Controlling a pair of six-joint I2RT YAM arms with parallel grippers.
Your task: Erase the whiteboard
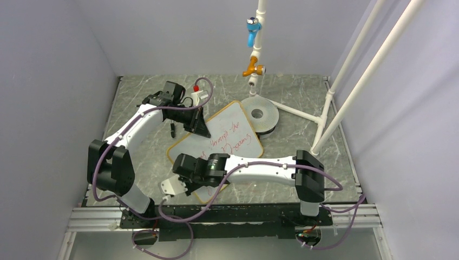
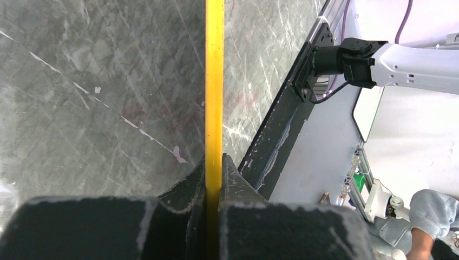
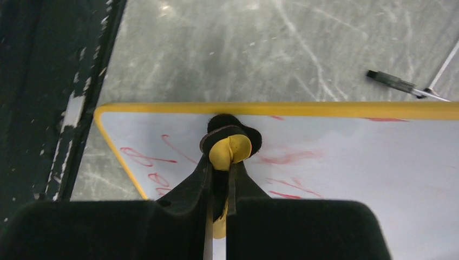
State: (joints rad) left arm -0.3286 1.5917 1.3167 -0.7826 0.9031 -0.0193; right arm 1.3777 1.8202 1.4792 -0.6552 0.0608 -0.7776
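At the whiteboard's (image 3: 352, 179) corner, right gripper (image 3: 219, 162) pinches the eraser (image 3: 231, 146), left gripper (image 2: 214, 168) clamps the frame (image 2: 214, 81); next, likely wiping across red writing (image 3: 287, 158).

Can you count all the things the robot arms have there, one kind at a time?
Whiteboard: 1
Grey disc: 1
Black pen: 1
Yellow-and-black eraser: 1
Total: 4
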